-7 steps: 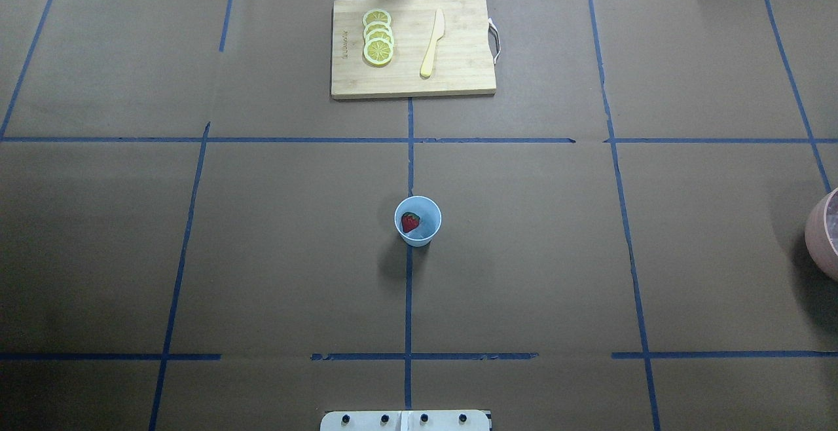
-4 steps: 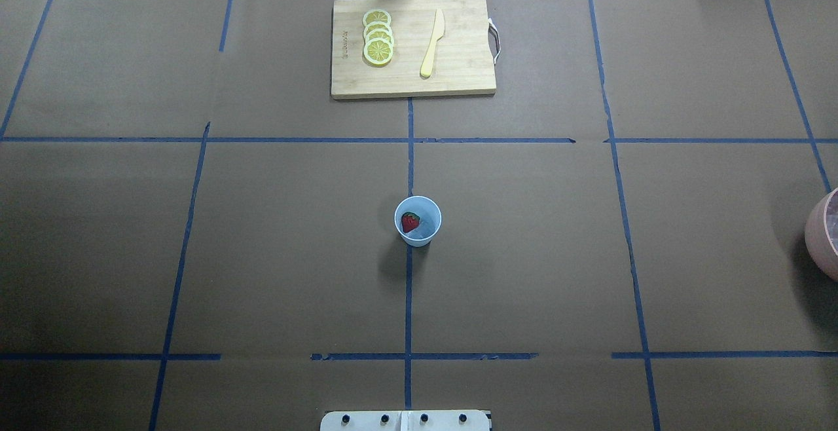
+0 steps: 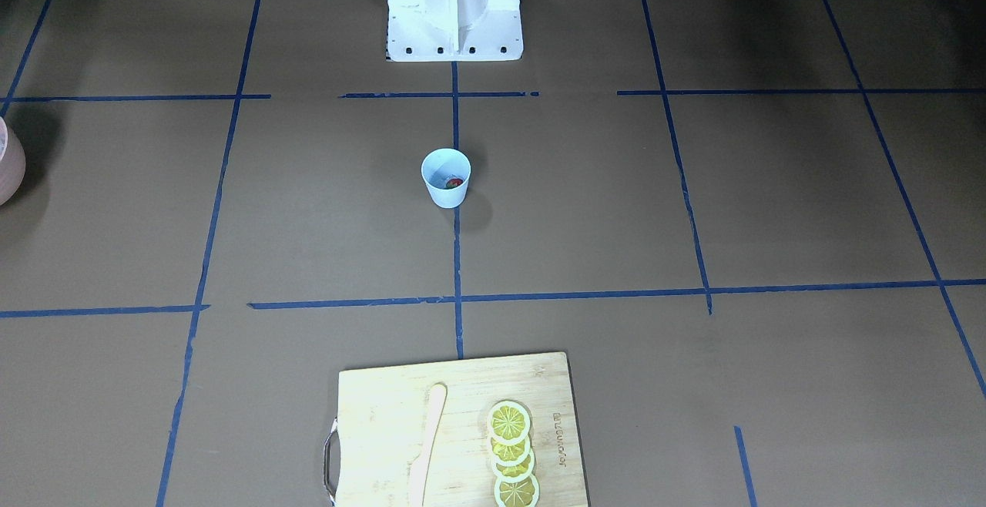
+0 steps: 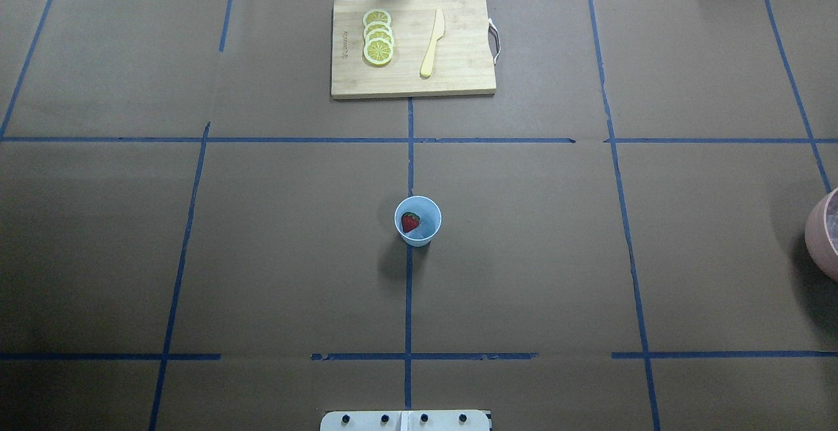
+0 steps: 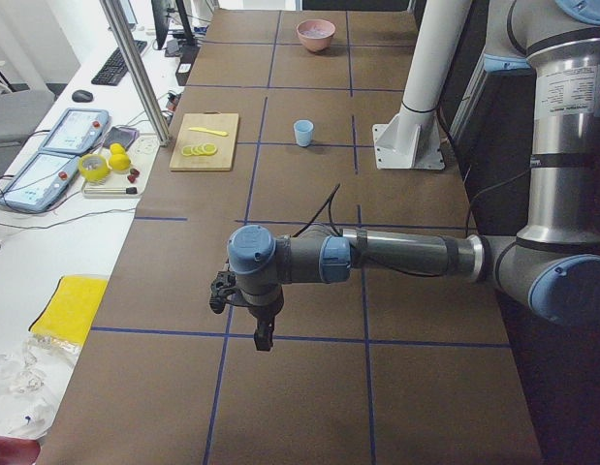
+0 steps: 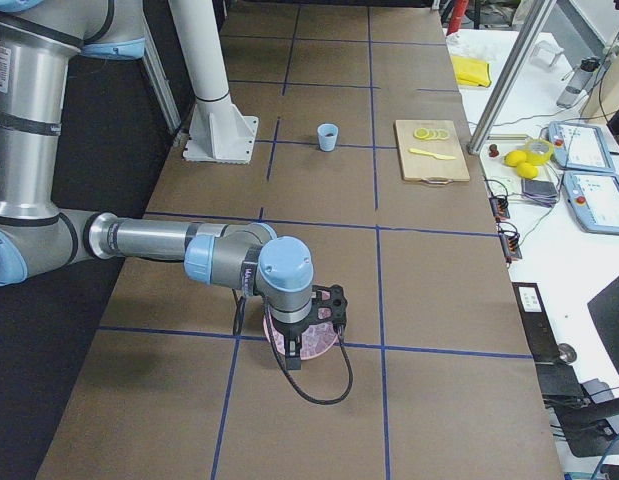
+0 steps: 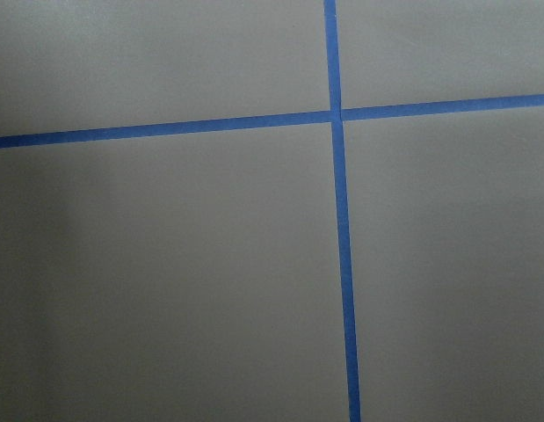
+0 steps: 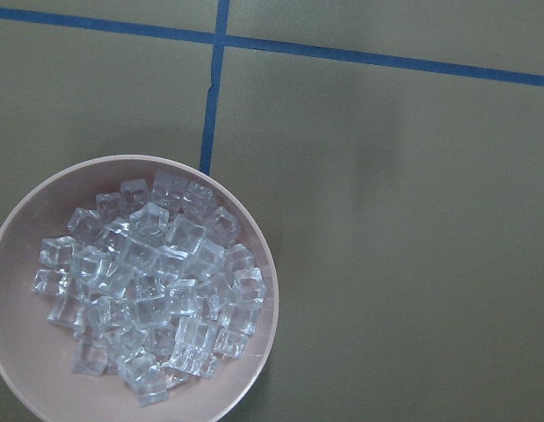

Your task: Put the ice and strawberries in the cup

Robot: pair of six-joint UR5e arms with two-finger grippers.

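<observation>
Near the middle of the worktop, on a blue tape line: light-blue cup [image 4: 418, 221], upright, mouth open. Holds one red strawberry [image 4: 410, 222] with a green cap, lying against the inner wall on the robot's left side. Cannot tell whether any ice lies in the cup beside it. Toward the worktop's right end, well apart from the cup: pink bowl [image 8: 17, 369], heaped with clear ice cubes [image 8: 148, 290], none outside its rim. Right gripper [image 6: 294, 358] hangs pointing down just above that bowl, seen only from the right-end camera; impossible to tell whether released or clenched, and nothing visible between its fingers. Left gripper [image 5: 265, 337] hangs pointing down over the worktop's left end, close to a crossing of tape lines, above bare brown paper; likewise impossible to tell whether released or clenched. At the middle of the far edge, opposite the robot's white base [image 3: 454, 14]: bamboo cutting board [image 4: 458, 80], carrying an overlapping row of lemon slices [image 4: 378, 38] and, just beside them, a wooden knife [image 4: 433, 43].
</observation>
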